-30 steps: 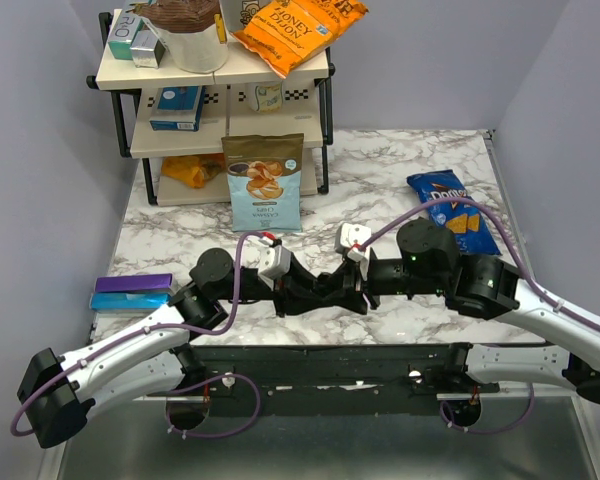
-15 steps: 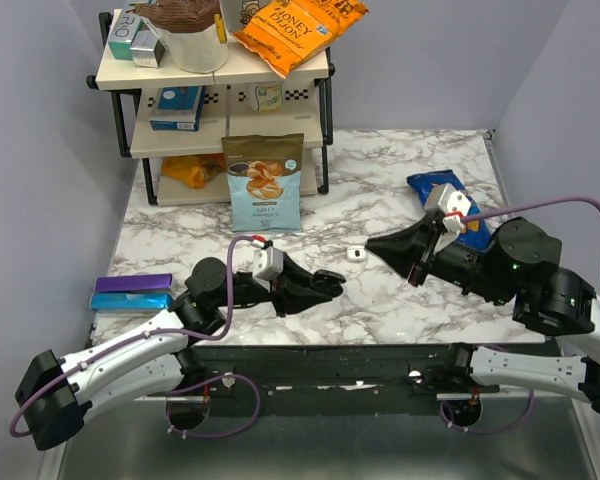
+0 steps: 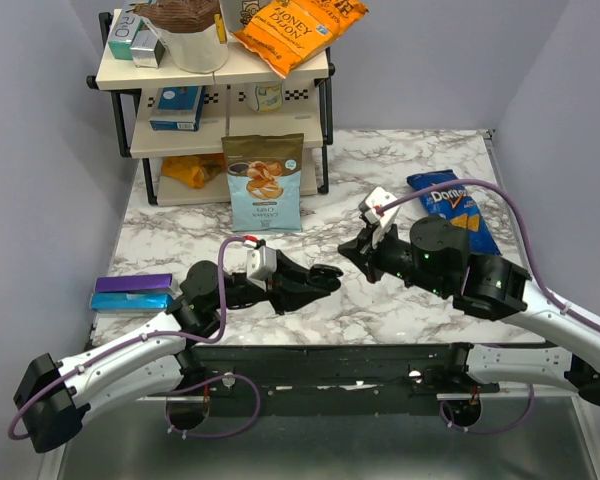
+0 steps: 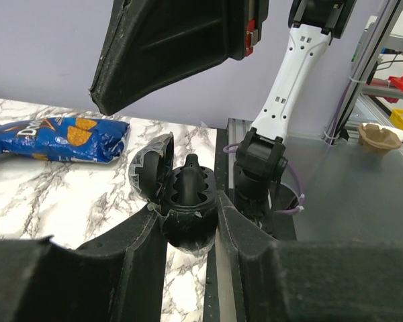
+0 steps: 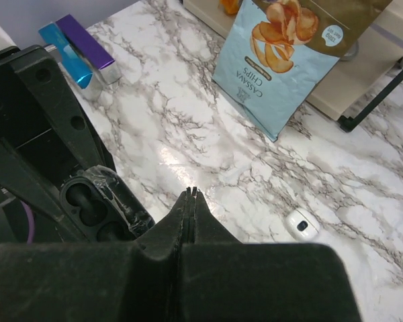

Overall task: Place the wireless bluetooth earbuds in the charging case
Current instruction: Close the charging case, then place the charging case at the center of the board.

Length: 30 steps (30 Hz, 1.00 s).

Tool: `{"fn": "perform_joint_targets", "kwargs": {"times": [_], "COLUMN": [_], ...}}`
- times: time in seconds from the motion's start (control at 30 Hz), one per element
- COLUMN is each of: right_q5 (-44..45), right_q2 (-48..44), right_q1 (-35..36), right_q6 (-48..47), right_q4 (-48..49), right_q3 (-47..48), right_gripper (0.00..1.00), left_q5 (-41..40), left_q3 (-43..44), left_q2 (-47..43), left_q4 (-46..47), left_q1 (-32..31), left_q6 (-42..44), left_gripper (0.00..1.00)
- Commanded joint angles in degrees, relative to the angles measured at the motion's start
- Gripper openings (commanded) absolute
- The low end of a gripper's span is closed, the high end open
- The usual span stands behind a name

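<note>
Charging case (image 3: 325,273) in left end effector (image 4: 187,204), cassava bag (image 3: 264,182) behind, Doritos bag (image 3: 450,205) right

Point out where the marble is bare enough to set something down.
Bare: between the cassava chips bag and the Doritos bag, and behind the purple-and-blue box. Crowded: mid-table, where the left gripper holding the charging case meets the right gripper.

Bright, even light, soft shadows, a glare patch on the marble table (image 5: 178,157)

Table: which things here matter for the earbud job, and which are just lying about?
Job: open charging case in left gripper; small white bud; shut right gripper.
Lying about: Doritos bag, cassava chips bag, blue-purple box, snack shelf.
</note>
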Motion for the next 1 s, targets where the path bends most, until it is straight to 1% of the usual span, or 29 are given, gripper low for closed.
{"fn": "perform_joint_targets", "kwargs": {"times": [0.0,0.17,0.4,0.63,0.7,0.73,0.77,0.8,0.83,0.87,0.9,0.97], "right_q5": [-3.6,-9.0,-13.8,-14.9,-11.6,-8.7,-2.4,1.0,4.4,10.4,12.4,15.9], "right_q2": [0.4,1.4,2.1,1.2,0.5,0.0,-0.7,-2.1,-3.0,-3.9,-6.1,-8.3], "right_q1": [0.1,0.1,0.0,0.1,0.1,0.1,0.1,0.1,0.0,0.0,-0.3,-0.7], "right_q6": [-0.3,-1.1,-1.6,-1.3,-0.1,0.9,2.5,3.5,4.6,6.9,7.7,10.3], "right_q4": [0.0,-0.8,-2.3,-2.4,-2.2,-1.8,-1.5,-1.0,0.1,0.9,1.9,4.9], "right_q3": [0.4,0.5,0.4,-0.4,-0.9,-1.3,-1.8,-3.0,-3.9,-5.0,-7.8,-10.8], "right_gripper": [0.01,0.01,0.01,0.01,0.01,0.01,0.04,0.07,0.13,0.16,0.17,0.19], "left_q5": [0.0,-0.1,-0.5,-1.4,-1.7,-2.1,-2.9,-5.4,-7.0,-8.8,-11.8,-13.8], "left_q3": [1.0,1.1,1.0,1.0,1.0,1.0,1.1,0.9,0.7,0.3,-0.8,-2.1], "left_q2": [0.4,0.3,0.0,-0.1,0.0,0.0,0.2,0.3,0.6,1.6,2.4,6.1], "left_q4": [3.0,3.1,2.8,2.4,2.2,2.1,1.3,0.6,0.0,-0.1,0.4,3.3], "left_q1": [-0.4,-0.4,-0.5,-0.5,-0.5,-0.5,-0.5,-0.5,-0.5,-0.5,-0.5,-0.5], "left_q6": [0.2,0.5,0.9,1.1,1.0,0.8,0.1,-0.3,-1.0,-2.2,-5.2,-9.3], "left_gripper": [0.00,0.00,0.00,0.00,0.00,0.00,0.00,0.00,0.00,0.00,0.00,0.00]}}
